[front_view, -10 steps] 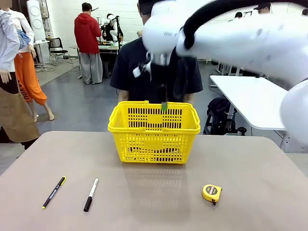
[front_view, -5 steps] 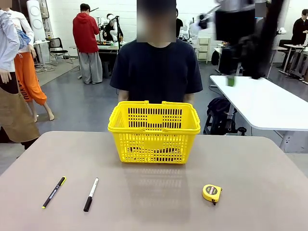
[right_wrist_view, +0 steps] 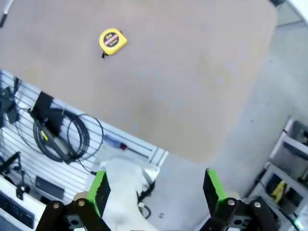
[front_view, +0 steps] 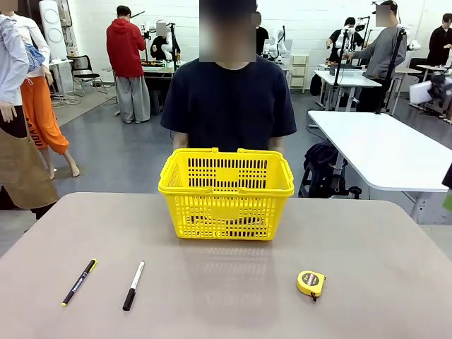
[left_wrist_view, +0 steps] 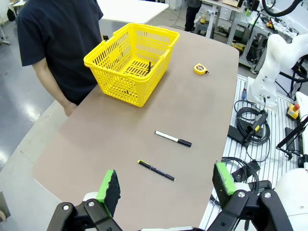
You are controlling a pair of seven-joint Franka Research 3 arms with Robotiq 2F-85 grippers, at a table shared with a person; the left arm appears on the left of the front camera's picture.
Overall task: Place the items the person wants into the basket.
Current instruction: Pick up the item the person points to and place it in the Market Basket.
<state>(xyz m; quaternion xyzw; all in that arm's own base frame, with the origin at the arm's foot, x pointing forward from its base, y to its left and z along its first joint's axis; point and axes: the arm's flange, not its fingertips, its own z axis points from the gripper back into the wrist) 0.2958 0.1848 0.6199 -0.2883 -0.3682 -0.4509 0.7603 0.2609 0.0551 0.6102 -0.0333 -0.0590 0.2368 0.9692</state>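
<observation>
Brown table (front_view: 381, 233) with basket (front_view: 226, 212), grey floor (front_view: 120, 155)

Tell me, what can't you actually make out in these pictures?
What lies in the basket: front view, its mesh wall hides it; left wrist view, dark shapes too small to name.
Print on the tape measure: too small in front view, blurred in right wrist view.
The person's hands: front view, behind the basket.
Lettering on the pen: front view, too small.

i see open table (front_view: 226, 304) between the marker (front_view: 133, 285) and the tape measure (front_view: 311, 283). the basket (front_view: 226, 194) blocks the far middle, and the person (front_view: 229, 106) stands close behind it.
</observation>
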